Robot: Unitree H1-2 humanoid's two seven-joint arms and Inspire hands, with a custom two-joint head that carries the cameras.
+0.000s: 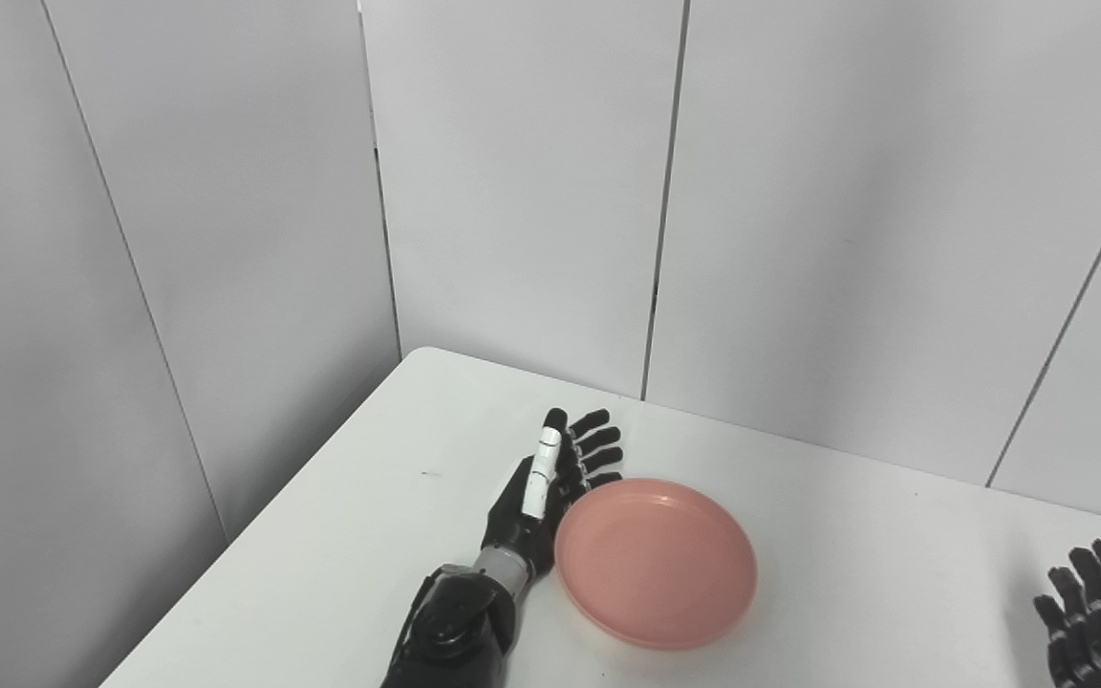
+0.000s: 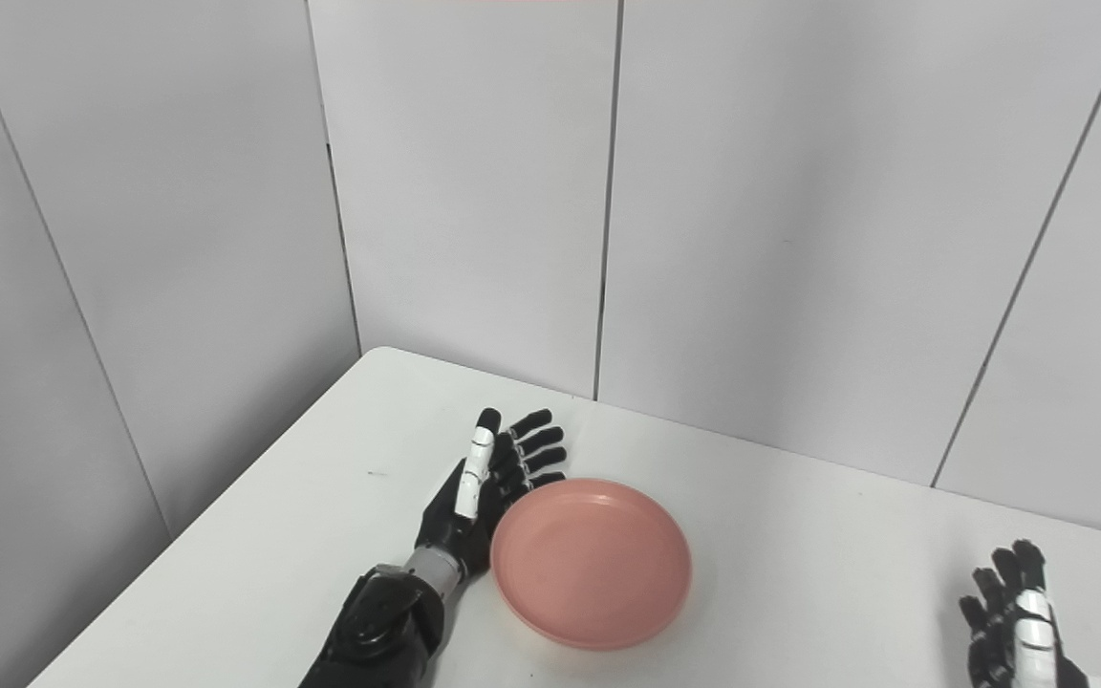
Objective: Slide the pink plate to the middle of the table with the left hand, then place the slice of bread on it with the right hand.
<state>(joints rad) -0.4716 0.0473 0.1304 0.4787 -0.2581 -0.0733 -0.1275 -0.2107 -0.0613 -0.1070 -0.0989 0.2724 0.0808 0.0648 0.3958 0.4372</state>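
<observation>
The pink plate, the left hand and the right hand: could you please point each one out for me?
pink plate (image 1: pixel 656 564), left eye view, centre of its bowl.
left hand (image 1: pixel 550 487), left eye view, palm beside the plate's rim.
right hand (image 2: pixel 1014 621), right eye view, middle of the hand.

The pink plate (image 1: pixel 656 564) is round, shallow and empty, lying flat on the white table (image 1: pixel 321 535). It sits toward six o'clock in the view, left of the table's middle. Its nine o'clock rim is just beside the left hand (image 1: pixel 550 487).

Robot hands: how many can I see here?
2. The left hand stands open beside the pink plate, against its left rim; the right hand waits at the table's right, partly cropped.
</observation>
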